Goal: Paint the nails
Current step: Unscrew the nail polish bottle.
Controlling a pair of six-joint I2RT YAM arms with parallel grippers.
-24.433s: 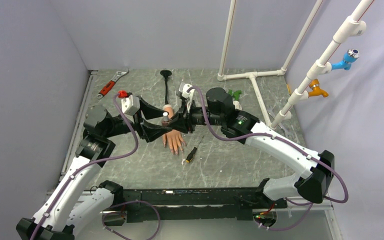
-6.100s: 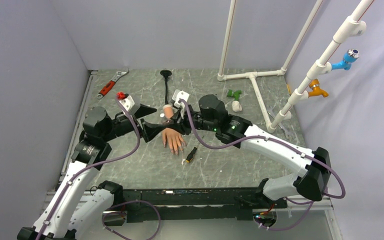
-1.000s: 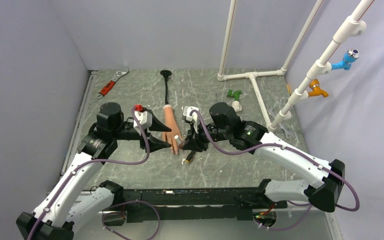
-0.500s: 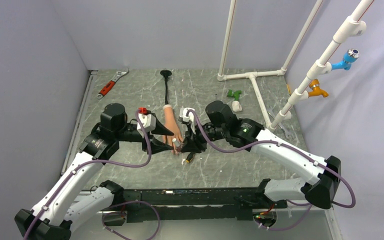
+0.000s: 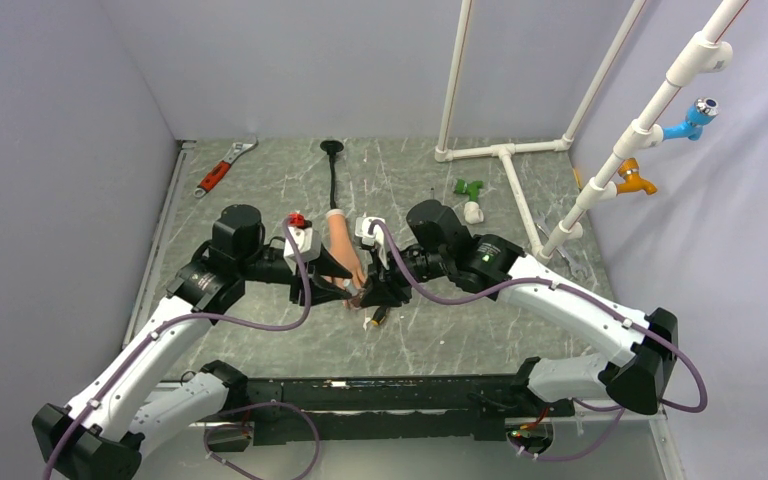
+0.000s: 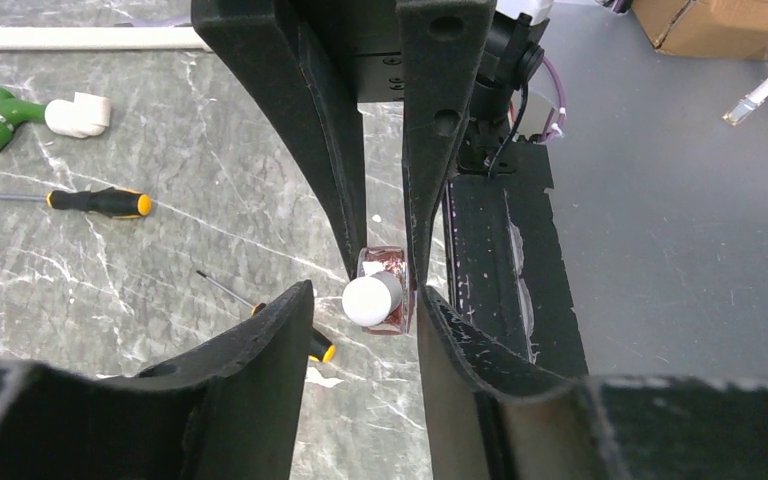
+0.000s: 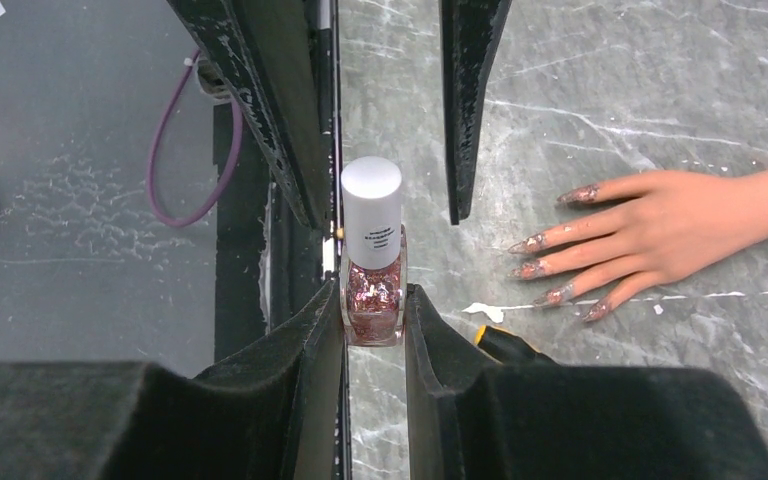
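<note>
Clamps polish bottle (image 7: 372,255) in right pincer (image 7: 372,300); straddles its cap with left pincer (image 6: 365,300), jaws apart. Leaves nails (image 7: 523,245), in the right wrist view, right of the right pincer, tips aimed toward it along the mannequin hand's (image 7: 680,225) length.

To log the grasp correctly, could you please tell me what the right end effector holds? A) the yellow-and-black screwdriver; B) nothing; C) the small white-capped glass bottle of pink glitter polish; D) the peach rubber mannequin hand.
C: in its wrist view, the right end effector clamps the small white-capped glass bottle of pink glitter polish.
</note>
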